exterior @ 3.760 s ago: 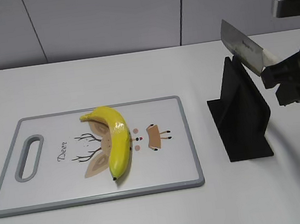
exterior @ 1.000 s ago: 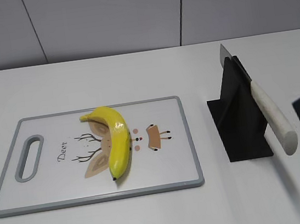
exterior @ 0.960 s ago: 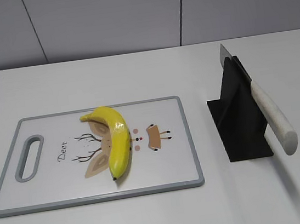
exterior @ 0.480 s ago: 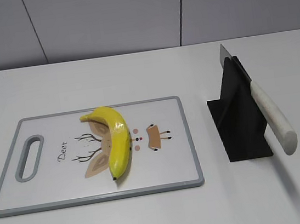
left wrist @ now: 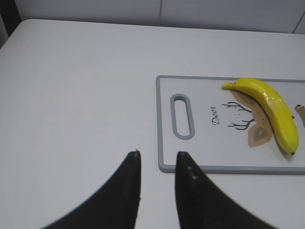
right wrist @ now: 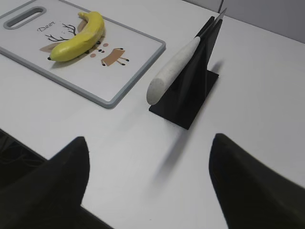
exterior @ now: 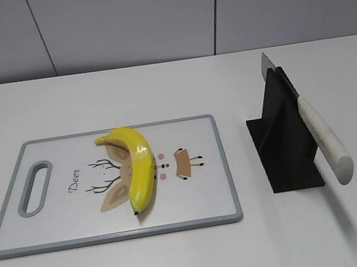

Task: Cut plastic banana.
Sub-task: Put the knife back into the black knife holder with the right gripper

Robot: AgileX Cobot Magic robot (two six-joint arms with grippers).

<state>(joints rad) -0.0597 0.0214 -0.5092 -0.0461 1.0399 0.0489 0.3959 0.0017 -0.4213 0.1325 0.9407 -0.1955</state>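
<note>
In the exterior view, a white desk point(exterior: 182, 258) runs back to a grey panelled wall point(exterior: 124, 22) with dark vertical seams. A white cutting board point(exterior: 203, 199) with a grey rim and a slot handle lies flat on the desk, printed with a deer cartoon and the word "Deer". The plastic banana point(exterior: 139, 168) lies whole on the middle of the board, over the deer drawing, its black tip toward the board's near edge. To the right of the board, apart from it, stands a black knife stand point(exterior: 284, 139); a knife point(exterior: 325, 144) with a white handle rests slanted in it, blade up and away, handle jutting out toward the near right. Neither arm shows here.

In the left wrist view, the left gripper point(left wrist: 157, 157) hangs over bare desk just off the board's handle end, jaws a narrow gap apart and holding nothing. The banana lies toward the far end of the board.

In the right wrist view, the right gripper point(right wrist: 147, 148) is above bare desk on the near side of the stand, jaws spread wide and empty. The board lies beyond the stand to the left.
</note>
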